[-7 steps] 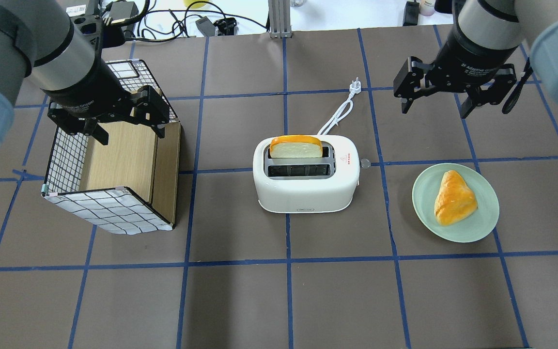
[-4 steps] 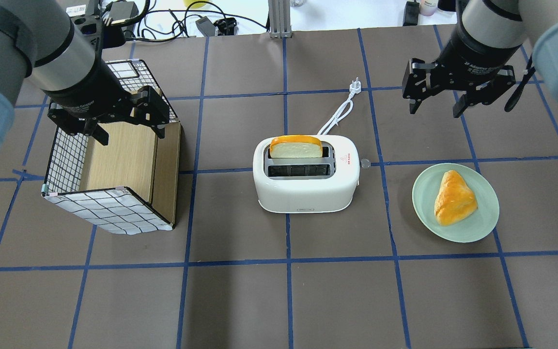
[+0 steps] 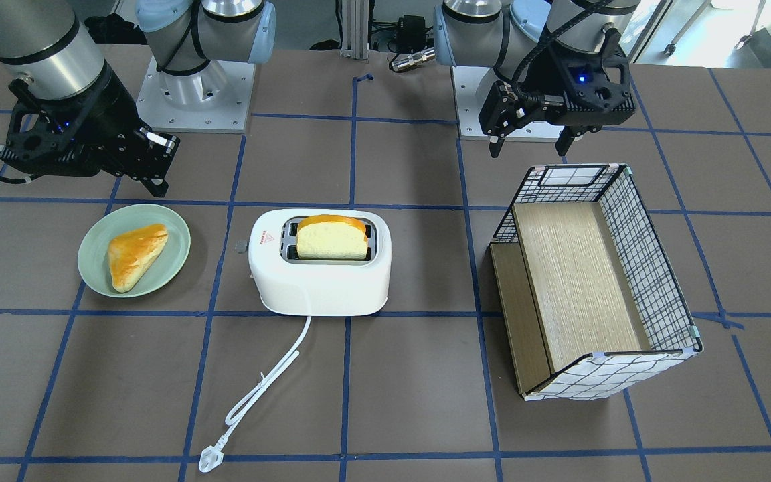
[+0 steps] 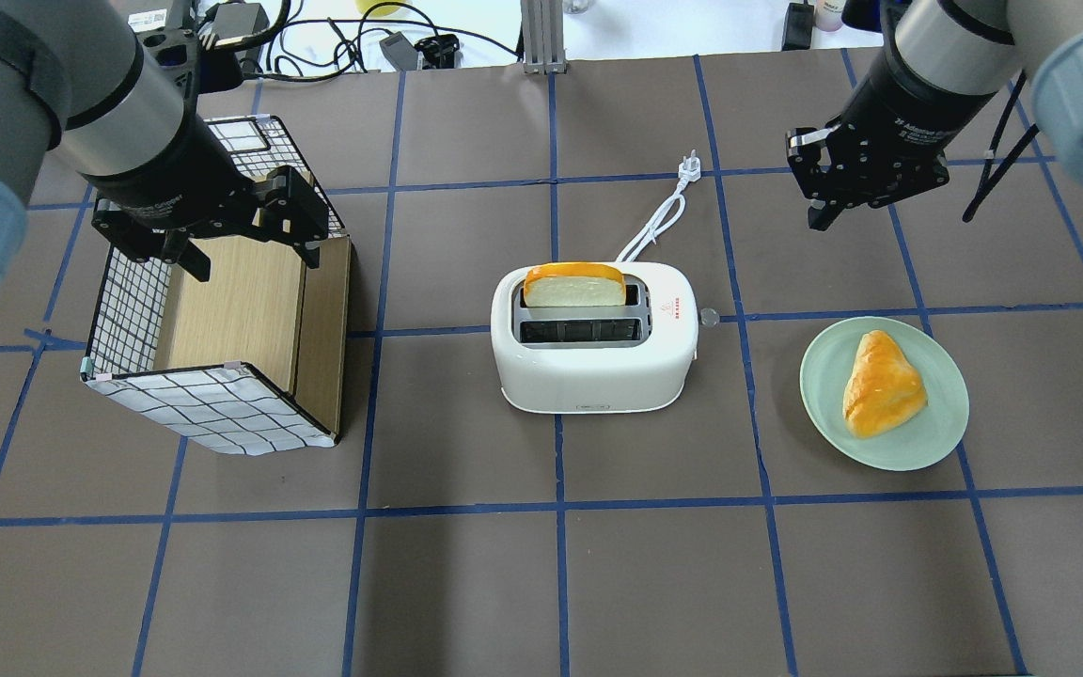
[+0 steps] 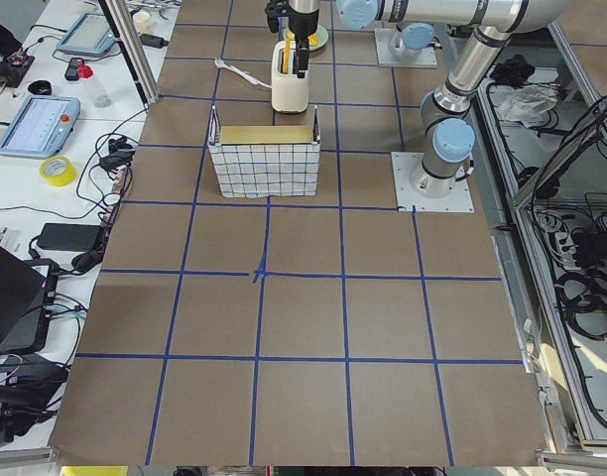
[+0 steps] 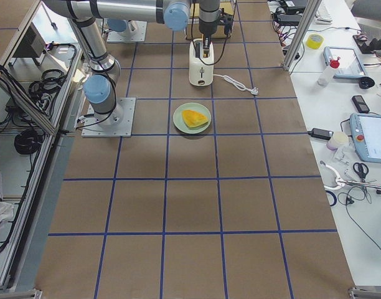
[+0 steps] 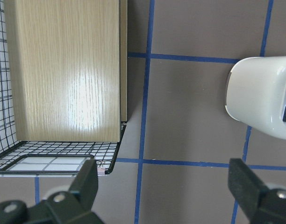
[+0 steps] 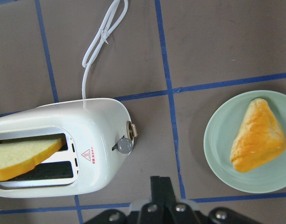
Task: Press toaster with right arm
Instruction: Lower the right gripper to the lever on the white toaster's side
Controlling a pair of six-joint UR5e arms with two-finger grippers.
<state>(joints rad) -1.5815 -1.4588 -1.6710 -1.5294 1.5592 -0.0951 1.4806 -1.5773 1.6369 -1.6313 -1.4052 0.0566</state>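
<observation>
Overhead: right gripper (image 4: 822,218) fingers, spread a second ago, now pinched together, empty, wrist turned; hangs well apart from toaster (image 4: 598,367). Toaster unmoved mid-table, bread slice (image 4: 574,287) upright in far slot. Left gripper (image 4: 255,261) unchanged, wide open, empty, above basket (image 4: 212,404).
Front: white rounded body, cord (image 3: 265,381) trailing away.
Right wrist: grey lever (image 8: 125,145) on toaster's end, facing plate (image 8: 218,158).
</observation>
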